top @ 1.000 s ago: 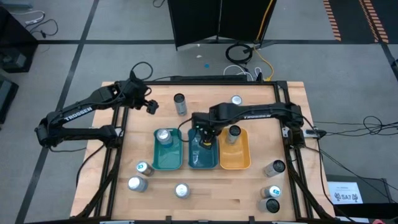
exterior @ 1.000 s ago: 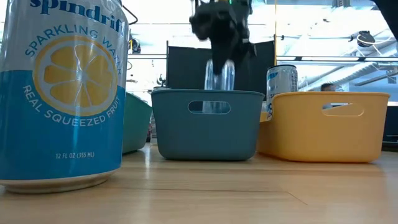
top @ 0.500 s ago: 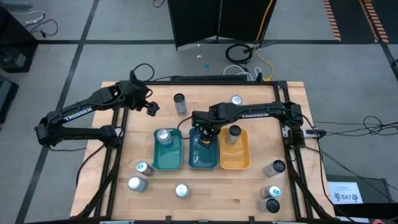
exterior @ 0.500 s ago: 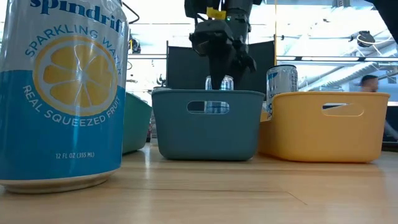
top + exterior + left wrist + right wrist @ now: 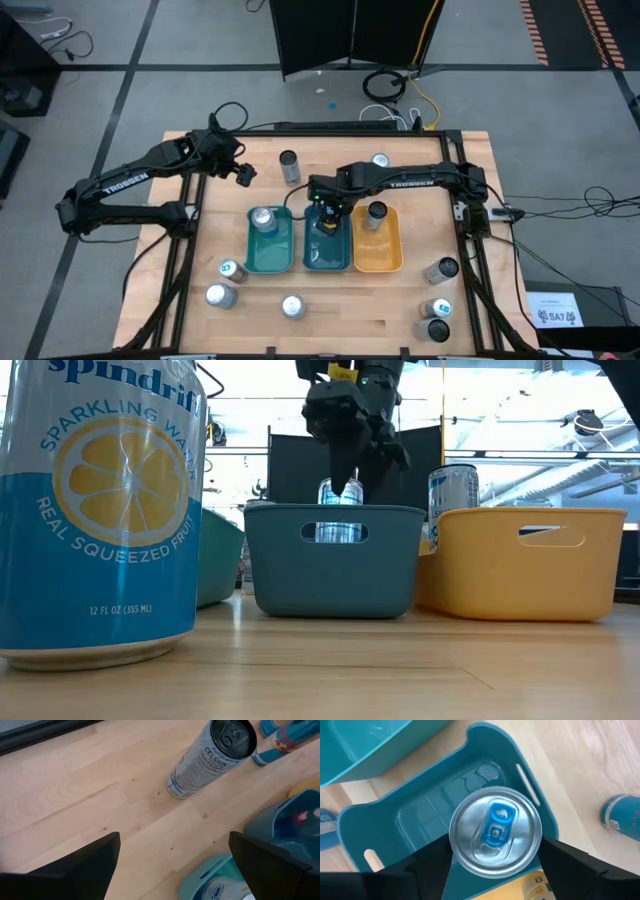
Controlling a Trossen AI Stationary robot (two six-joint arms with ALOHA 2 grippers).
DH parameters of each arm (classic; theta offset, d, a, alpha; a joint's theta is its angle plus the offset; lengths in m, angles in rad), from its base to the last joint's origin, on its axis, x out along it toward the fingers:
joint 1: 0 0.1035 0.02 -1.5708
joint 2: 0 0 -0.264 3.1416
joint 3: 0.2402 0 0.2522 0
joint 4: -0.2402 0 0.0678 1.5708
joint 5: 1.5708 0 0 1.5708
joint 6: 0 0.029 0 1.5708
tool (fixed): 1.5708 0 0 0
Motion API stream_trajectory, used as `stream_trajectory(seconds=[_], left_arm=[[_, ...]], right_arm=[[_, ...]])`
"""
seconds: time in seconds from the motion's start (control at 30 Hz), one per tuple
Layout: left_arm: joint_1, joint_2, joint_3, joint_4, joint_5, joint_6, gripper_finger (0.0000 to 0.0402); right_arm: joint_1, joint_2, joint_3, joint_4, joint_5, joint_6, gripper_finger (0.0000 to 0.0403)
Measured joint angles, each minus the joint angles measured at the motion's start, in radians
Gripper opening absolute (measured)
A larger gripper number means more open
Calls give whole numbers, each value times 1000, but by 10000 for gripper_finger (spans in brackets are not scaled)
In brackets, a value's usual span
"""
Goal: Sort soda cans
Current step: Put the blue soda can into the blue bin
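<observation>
Right pincer (image 5: 327, 213) sits over the middle teal tray (image 5: 326, 262), fingers spread on either side of a blue-tabbed can (image 5: 495, 832) w/ a gap showing each side, so not pinching it. That can stands upright inside the middle tray, rim poking above the tray wall in the low view (image 5: 338, 494).

Left of the middle tray, the green tray (image 5: 270, 260) holds 1 can (image 5: 264, 219). Right of it, the orange tray (image 5: 378, 257) holds 1 can (image 5: 376, 215).

Left pincer (image 5: 243, 172) hovers up-left of the middle tray, fingers spread wide, nothing between them; a dark-topped can (image 5: 210, 758) stands on the surface (image 5: 330, 315) near it.

Front-left of the middle tray, 3 loose cans, incl. 1 at (image 5: 220, 295). Front-right, 3 more near the surface edge, incl. 1 at (image 5: 441, 269).
</observation>
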Motion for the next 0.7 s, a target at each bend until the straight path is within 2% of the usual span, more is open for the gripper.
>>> stream_trajectory(seconds=[0.47,0.7], left_arm=[[0,0,0,3,0,8,382],[0,0,0,5,0,8,382]], right_arm=[[-5,-50,17,-42,-8,72,315],[-8,-97,106,-91,14,47,316]])
